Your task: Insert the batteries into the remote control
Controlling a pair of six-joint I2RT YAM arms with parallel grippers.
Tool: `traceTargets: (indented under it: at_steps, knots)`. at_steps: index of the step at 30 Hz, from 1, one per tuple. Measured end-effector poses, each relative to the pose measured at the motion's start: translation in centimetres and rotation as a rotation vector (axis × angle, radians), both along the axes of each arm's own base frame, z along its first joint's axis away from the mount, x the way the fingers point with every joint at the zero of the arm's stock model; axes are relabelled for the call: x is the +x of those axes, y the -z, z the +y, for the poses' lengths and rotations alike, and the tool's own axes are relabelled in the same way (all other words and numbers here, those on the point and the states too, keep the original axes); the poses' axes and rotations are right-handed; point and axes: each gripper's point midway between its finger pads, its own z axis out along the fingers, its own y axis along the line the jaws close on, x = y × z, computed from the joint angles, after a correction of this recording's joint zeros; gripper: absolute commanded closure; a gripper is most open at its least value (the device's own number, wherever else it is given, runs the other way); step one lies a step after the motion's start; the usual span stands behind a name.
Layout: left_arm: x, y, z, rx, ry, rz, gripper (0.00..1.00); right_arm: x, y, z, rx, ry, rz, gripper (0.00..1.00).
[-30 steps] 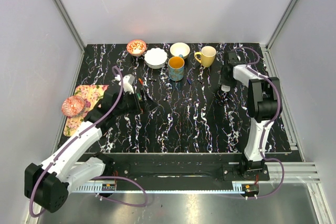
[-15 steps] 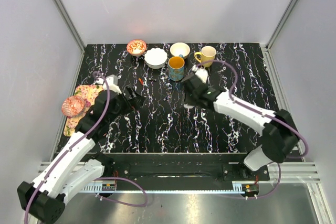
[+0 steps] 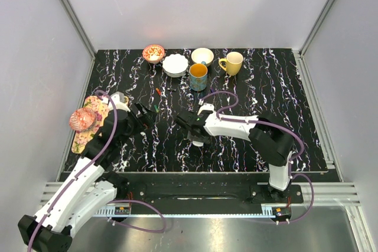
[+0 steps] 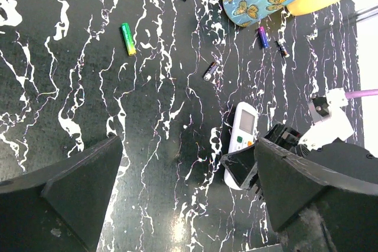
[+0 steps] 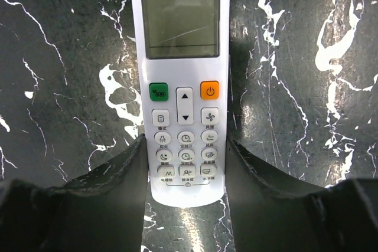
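The remote control (image 5: pixel 182 87) is pinched at its keypad end between the right jaws, face up on the desk (image 5: pixel 71 39), with its blank screen beyond them. A green key appears to be marked "eco"; the other key labels cannot be read. The left jaws are spread wide, with a green battery (image 4: pixel 127 38) ahead of them.

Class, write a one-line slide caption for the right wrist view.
Right gripper clamps the button end of the face-up remote control over the black marbled table.
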Motion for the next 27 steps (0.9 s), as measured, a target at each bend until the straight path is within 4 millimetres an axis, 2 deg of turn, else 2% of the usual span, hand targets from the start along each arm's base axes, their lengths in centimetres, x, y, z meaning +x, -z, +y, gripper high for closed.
traceTargets:
  at_steps: [1,3,4,8,13,20,23,25,27]
  knots:
    - [-0.1,0.2,0.1,0.0,-0.002,0.002,0.02,0.0,0.0,0.0,0.003,0.01,0.001,0.99]
    - [-0.2,0.5,0.1,0.001,-0.006,0.007,0.02,0.0,-0.1,0.1,0.013,0.022,0.004,0.87]
    - [-0.2,0.7,0.2,0.002,-0.005,0.01,0.02,0.0,-0.2,0.3,0.021,0.024,0.005,0.71]
    - [-0.1,1.0,0.0,0.005,0.0,0.022,0.01,0.1,-0.2,1.0,0.045,0.019,0.011,0.45]
    - [-0.1,1.8,-0.4,0.013,0.015,0.056,0.01,-0.2,0.3,1.0,0.053,0.005,0.016,0.35]
    - [-0.1,3.3,-1.0,0.032,0.051,0.112,0.01,-0.9,-0.2,0.7,0.059,-0.033,0.029,0.12]
    - [0.1,3.5,-1.3,0.063,0.084,0.126,0.01,-1.4,-2.0,0.3,0.071,-0.059,0.011,0.04]
    - [0.5,3.3,-1.6,0.081,0.107,0.127,0.01,-2.0,-4.5,-0.4,0.1,-0.081,-0.021,0.0]
    - [1.2,2.7,-2.4,0.107,0.145,0.123,0.01,-2.4,-7.9,-1.6,0.14,-0.1,-0.088,0.0]
